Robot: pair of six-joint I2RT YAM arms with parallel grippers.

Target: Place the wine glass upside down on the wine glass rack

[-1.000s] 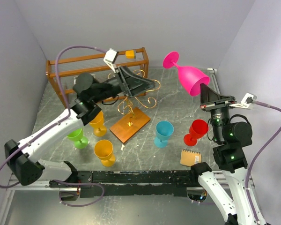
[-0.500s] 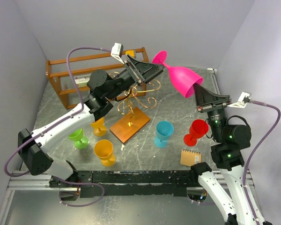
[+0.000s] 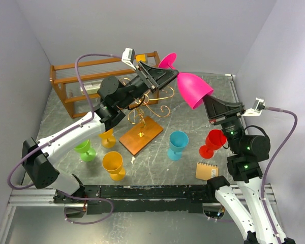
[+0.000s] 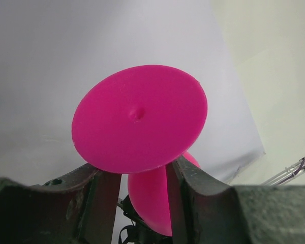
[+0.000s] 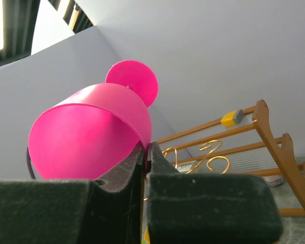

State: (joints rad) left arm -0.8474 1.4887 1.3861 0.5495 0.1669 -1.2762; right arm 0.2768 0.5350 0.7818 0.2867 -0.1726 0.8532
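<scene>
Up over the 1 wine glass rack (image 3: 141, 133), the left gripper (image 3: 169, 75) straddles the stem of the 1 pink wine glass (image 3: 193, 89), though I cannot tell if it pinches. The right gripper (image 3: 207, 101) is clamped on the rim. It looks like light, stiff, slick plastic, best held by the stem; 5 other cups (image 3: 178, 144) stand below.

L fingers (image 4: 185, 203) — from over rack (image 3: 141, 134) to wine glass (image 3: 193, 89) stem — narrower

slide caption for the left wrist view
Fingers of the left gripper flank the stem of the pink wine glass, its round foot facing the camera.
</scene>
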